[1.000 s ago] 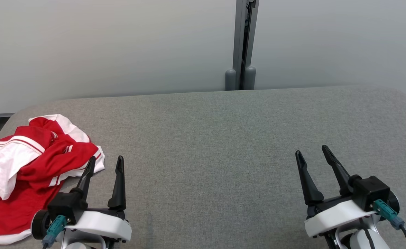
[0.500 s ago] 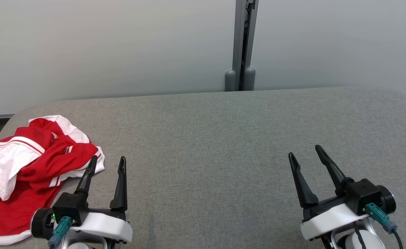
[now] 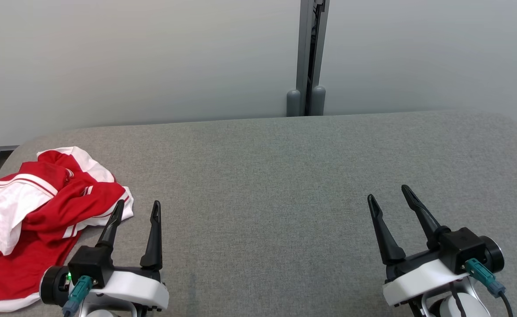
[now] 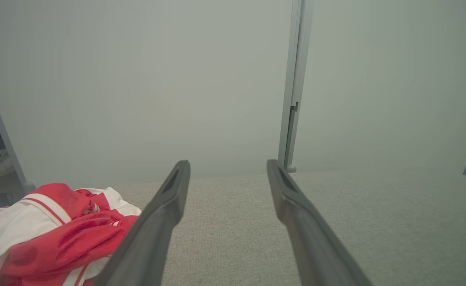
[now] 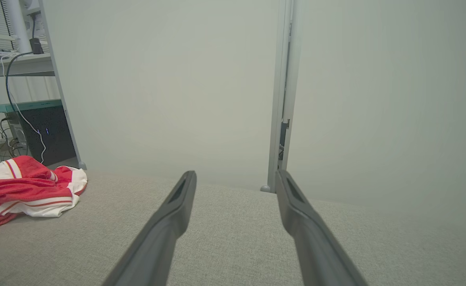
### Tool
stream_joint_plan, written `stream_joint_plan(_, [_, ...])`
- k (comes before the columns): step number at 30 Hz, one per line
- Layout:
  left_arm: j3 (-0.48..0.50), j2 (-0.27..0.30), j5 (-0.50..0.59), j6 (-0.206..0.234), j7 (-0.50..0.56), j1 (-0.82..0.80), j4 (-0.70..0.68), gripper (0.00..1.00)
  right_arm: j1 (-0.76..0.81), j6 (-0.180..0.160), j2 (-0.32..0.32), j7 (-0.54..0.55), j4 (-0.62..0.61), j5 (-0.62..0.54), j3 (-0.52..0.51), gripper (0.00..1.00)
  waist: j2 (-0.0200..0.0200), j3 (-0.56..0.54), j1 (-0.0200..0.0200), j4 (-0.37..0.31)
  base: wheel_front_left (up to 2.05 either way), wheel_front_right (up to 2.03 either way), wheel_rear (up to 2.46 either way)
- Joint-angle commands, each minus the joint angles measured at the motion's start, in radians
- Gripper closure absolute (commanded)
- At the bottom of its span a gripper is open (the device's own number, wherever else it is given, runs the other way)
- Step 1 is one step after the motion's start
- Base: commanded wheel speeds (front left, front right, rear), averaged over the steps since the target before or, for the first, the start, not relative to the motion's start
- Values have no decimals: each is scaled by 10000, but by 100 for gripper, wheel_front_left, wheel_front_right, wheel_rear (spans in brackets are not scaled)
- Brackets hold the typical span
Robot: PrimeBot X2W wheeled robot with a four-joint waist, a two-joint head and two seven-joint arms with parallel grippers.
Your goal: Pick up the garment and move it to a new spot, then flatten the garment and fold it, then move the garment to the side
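Observation:
A crumpled red and white garment (image 3: 34,211) lies heaped at the left end of the grey fabric table (image 3: 276,176). It also shows low on the left as the garment (image 4: 54,234) in the left wrist view and the garment (image 5: 22,190) in the right wrist view. My left gripper (image 3: 137,207) stands open just right of the garment's near edge, its left finger close beside the cloth, nothing between the fingers. My right gripper (image 3: 388,193) stands open over bare table at the lower right, far from the garment.
A pale wall with a grey vertical post (image 3: 307,57) runs behind the table's far edge. The table's left end curves off near the garment. A shelf with cables and a dark box (image 5: 30,119) stands beyond the left end.
Both grippers shifted slightly between the earliest frame and half a second ago, the right one moving left in view. Since then nothing has moved. The garment lies unchanged.

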Motion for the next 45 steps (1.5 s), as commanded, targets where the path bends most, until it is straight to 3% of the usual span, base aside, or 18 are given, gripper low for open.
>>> stream_joint_plan(1, [6, 42, 24, 35, -37, -85, 20, 0, 53, 22, -93, -64, 50, -42, -5, 0, 0, -6, 0, 2, 0, 0, 0])
stream_joint_plan(16, [75, 44, 72, 25, -35, -134, 171, 0, 133, 22, -90, -64, -50, 124, -99, 0, 0, -64, 0, 337, 0, 0, 0])
stream_joint_plan(29, [508, 70, 146, 51, -37, -150, 171, 0, 204, 23, -88, -65, 12, 367, 21, 0, 0, -113, 0, 1640, 0, 0, 0])
stream_joint_plan(45, [738, 182, 202, 103, -35, -174, 684, 0, 340, 23, -87, -61, 58, 747, 270, 0, 0, -274, 0, 3943, 0, 0, 0])
